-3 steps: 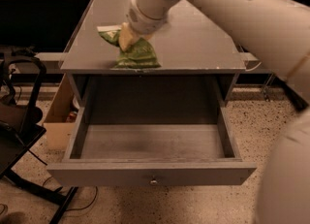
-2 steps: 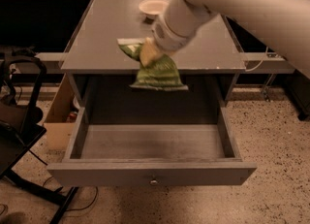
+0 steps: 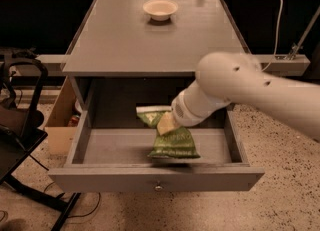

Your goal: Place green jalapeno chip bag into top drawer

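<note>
Reaching in from the right, the white arm (image 3: pixel 250 87) slants down to the gripper (image 3: pixel 167 123), which is held low inside the open top drawer (image 3: pixel 100 177), under the front edge of the grey table (image 3: pixel 150 45). The table top lies above and behind the gripper. The drawer is pulled fully out beneath it, its floor just under the gripper and its flat front panel nearer the camera.

Well off to the gripper's left, beside the table, a black chair (image 3: pixel 20 125) and a cardboard box (image 3: pixel 62 117) are seen on the speckled floor.

The green jalapeno chip bag (image 3: pixel 173 144) is pinched by the gripper near its upper part. Its white-banded top sticks out just to the gripper's left, and its green body hangs straight below, over the middle of the drawer floor. Whether its lower edge touches the floor cannot be told.

Far behind and above the gripper, a pale bowl (image 3: pixel 160 9) stands on the back of the table top. The small round knob (image 3: pixel 158 187) sits at the centre of the front panel, below the bag.
</note>
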